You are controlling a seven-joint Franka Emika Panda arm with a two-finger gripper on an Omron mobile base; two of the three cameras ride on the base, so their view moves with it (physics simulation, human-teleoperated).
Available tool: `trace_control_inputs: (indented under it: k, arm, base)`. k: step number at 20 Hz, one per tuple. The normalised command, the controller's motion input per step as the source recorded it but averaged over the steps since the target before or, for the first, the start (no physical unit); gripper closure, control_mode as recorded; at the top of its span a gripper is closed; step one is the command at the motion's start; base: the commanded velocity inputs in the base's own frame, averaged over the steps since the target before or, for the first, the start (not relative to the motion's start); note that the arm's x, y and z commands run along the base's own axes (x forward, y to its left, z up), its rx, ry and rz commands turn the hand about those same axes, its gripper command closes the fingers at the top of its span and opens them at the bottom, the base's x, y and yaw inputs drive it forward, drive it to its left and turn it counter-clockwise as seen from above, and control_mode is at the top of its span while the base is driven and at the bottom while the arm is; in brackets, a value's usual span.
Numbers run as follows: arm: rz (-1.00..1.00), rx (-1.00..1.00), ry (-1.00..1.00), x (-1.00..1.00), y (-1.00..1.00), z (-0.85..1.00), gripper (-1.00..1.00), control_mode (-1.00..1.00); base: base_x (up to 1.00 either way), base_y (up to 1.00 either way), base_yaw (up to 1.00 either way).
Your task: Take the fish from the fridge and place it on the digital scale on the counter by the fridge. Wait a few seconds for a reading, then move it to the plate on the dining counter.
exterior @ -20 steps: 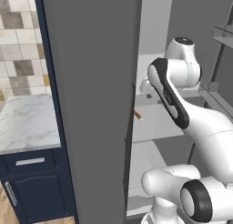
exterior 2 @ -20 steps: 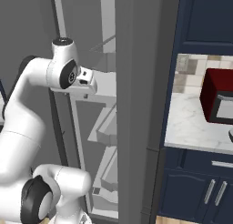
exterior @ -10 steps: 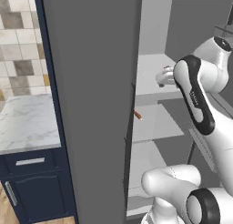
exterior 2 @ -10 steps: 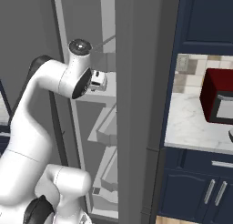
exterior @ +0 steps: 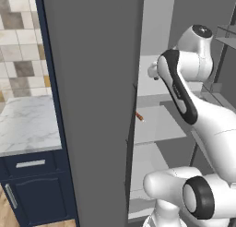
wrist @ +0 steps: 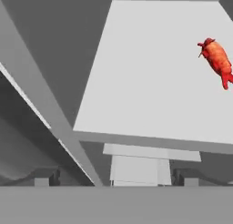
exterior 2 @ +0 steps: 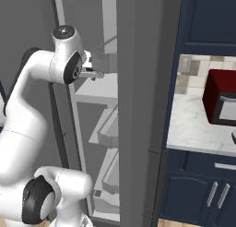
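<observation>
hand open above one fish (wrist: 216,59) on fridge shelf (wrist: 150,73).

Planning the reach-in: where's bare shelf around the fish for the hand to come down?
In the hand view the fish lies alone near one side of a pale fridge shelf. The wide patch from it to the shelf's front edge and far side wall is bare. Nothing crowds it.

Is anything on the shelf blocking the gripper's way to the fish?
Nothing visible does. In the hand view the fish lies alone on a bare pale fridge shelf, off to the upper right, with open shelf around it. The left base view doesn't show it.
</observation>
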Motion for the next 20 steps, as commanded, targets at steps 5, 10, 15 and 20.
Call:
trace_control_inputs:
  k: [5, 10, 15, 20]
  arm:
    - [-0.12, -0.02, 0.11, 0.46, -0.28, 0.03, -1.00, -1.00]
    - [0.00, 0.00, 0.05, 0.65, -0.51, -0.08, -1.00, -1.00]
    - [0.00, -0.03, 0.05, 0.41, -0.31, -0.12, -1.00, -1.00]
    - [0.00, -0.08, 0.09, 0.50, -0.06, -0.39, -1.00, -1.00]
  base:
    - [0.00, 0.00, 0.00]
    - [0.00, 0.00, 0.00]
    - [0.00, 0.00, 0.00]
    - [0.00, 0.00, 0.00]
